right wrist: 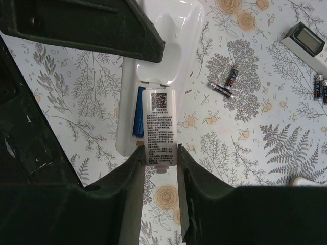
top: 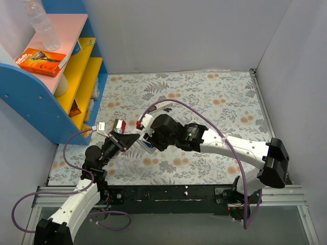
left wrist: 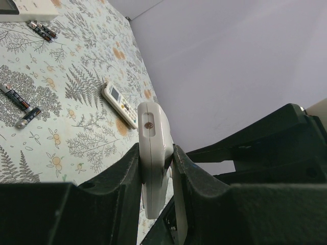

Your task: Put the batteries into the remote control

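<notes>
My left gripper [left wrist: 156, 153] is shut on a white remote control [left wrist: 153, 130], held edge-on above the table. In the right wrist view the remote's back [right wrist: 168, 46] faces up with its compartment open, and a blue battery [right wrist: 138, 111] lies inside. My right gripper [right wrist: 158, 153] is shut on the white battery cover [right wrist: 160, 127], which has a printed label and rests over the compartment. Loose black batteries [right wrist: 225, 84] lie on the floral cloth, with more at the right edge [right wrist: 319, 88]. In the top view both grippers meet mid-table [top: 140, 139].
A second white remote [left wrist: 118, 104] lies on the cloth, with loose batteries beyond it [left wrist: 41, 30] and to the left [left wrist: 15, 98]. A white device with a screen [right wrist: 305, 40] lies near mid-table, beyond the grippers. A blue and yellow shelf [top: 46, 87] stands at the left.
</notes>
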Robot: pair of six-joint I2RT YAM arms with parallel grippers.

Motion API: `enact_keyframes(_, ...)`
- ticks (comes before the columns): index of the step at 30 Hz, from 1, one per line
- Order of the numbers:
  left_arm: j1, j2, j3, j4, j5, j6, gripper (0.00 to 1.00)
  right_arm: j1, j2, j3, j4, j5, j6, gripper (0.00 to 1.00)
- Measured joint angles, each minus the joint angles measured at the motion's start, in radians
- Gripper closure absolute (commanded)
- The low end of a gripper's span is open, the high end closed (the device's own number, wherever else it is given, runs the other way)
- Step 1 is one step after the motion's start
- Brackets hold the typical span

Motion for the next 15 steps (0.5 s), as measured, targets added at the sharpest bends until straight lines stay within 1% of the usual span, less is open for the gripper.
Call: enact_keyframes(15, 0.0, 0.019, 0.0, 0.031, -0.005, -0.011, 1.0, 0.019, 0.063, 0.07, -0.056, 0.029, 0.019, 0.78)
